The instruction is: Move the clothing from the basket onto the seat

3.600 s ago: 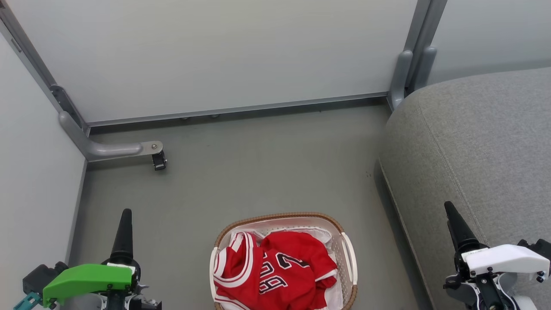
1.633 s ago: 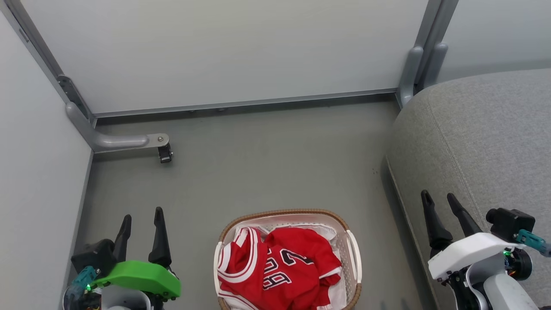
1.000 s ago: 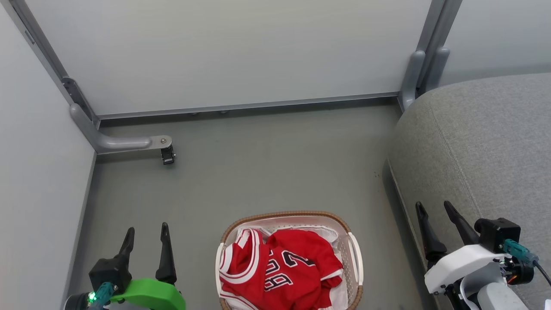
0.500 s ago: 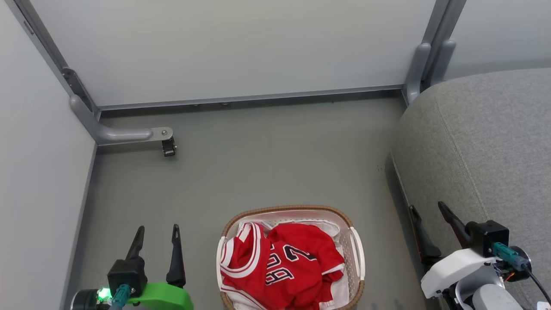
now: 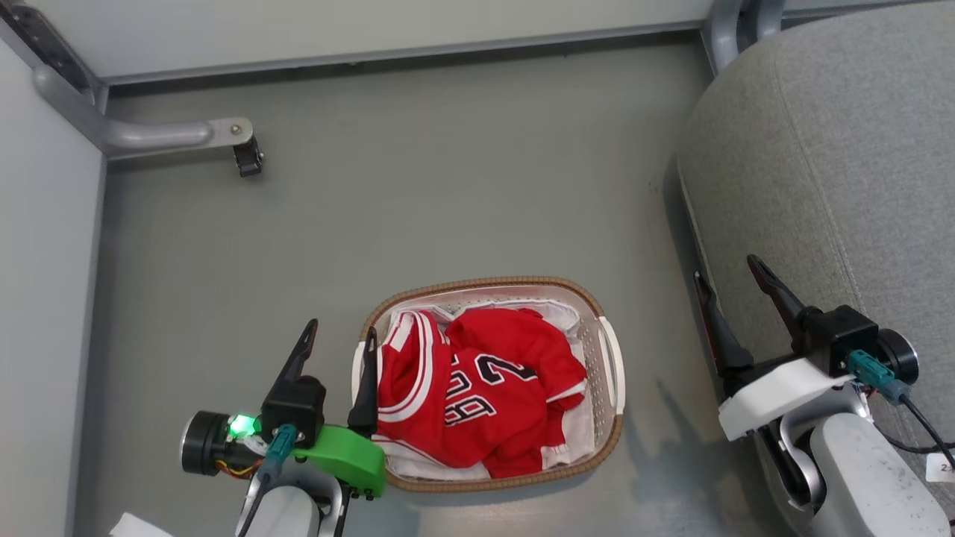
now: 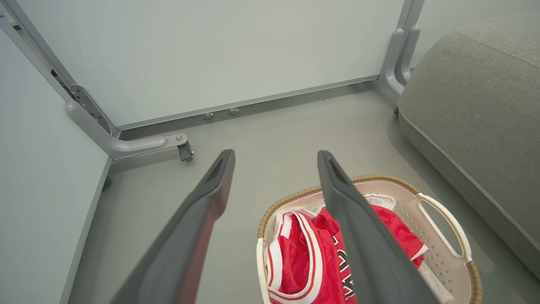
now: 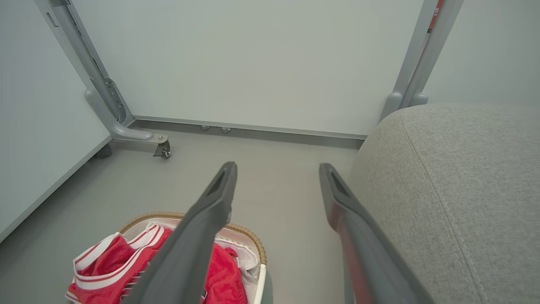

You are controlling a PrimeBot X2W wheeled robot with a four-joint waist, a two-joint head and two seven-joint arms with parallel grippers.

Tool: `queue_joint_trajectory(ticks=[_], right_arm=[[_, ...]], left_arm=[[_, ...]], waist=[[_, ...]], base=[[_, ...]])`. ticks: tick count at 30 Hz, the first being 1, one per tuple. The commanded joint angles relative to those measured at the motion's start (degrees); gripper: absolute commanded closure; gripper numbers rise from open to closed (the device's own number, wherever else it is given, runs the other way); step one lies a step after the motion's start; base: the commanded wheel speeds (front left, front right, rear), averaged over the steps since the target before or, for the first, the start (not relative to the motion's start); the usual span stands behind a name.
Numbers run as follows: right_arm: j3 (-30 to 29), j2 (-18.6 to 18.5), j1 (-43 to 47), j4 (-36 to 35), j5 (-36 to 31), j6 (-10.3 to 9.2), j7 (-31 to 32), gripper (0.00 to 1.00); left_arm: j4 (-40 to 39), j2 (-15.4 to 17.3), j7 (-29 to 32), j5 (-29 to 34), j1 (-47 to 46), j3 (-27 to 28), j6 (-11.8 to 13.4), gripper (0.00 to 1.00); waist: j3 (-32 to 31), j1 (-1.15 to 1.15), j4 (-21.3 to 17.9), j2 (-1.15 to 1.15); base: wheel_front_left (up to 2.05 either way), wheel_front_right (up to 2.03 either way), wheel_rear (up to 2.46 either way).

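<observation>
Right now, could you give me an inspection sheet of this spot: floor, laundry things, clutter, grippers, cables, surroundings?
Surface: smooth grey floor; the basket stands on it.
Job's things: red clothing lies bunched in the basket, over a white sheet; the grey seat is to the robot's right, apart from the basket.
Clutter: a pale shape at the picture's lower edge, too cropped to identify.
Grippers: left gripper open, empty, by the basket's left side; right gripper open, empty, at the seat's edge.
Cables: black cable from a teal plug at the right wrist; thin wires at the left wrist.
Surroundings: pale wall panels; grey metal frame foot with a caster.
</observation>
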Motion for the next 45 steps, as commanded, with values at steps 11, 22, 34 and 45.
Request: queue_joint_trajectory(ticks=[11, 22, 34, 45], right_arm=[[3.8, -0.4, -6.8, -4.2, 0.6, -0.01, -0.3, 0.00], [6.5, 0.8, -10.6, -4.8, 2.0, -0.01, -0.3, 0.00], [7.4, 1.9, -13.4, -4.7, 2.2, -0.01, -0.3, 0.00], [8.2, 2.2, -13.8, -4.5, 2.4, -0.01, -0.3, 0.00]], left_arm=[[12.5, 0.2, 0.0, -0.7, -13.1, -5.6, -1.3, 0.00], [32.5, 0.2, 0.0, 0.8, -25.4, -8.6, -0.9, 0.00], [49.5, 0.4, 6.1, 0.1, -34.5, -10.1, 0.7, 0.00], [50.9, 0.5, 5.6, 1.9, -37.3, -14.1, -4.0, 0.00]], waist=[[15.9, 0.00, -6.8, 0.00], [23.6, 0.00, -10.9, 0.00], [29.1, 0.00, -13.4, 0.00], [30.1, 0.00, -14.0, 0.00]], base=[[0.00, 0.00, 0.00], [0.00, 0.00, 0.00], [0.00, 0.00, 0.00], [0.00, 0.00, 0.00]])
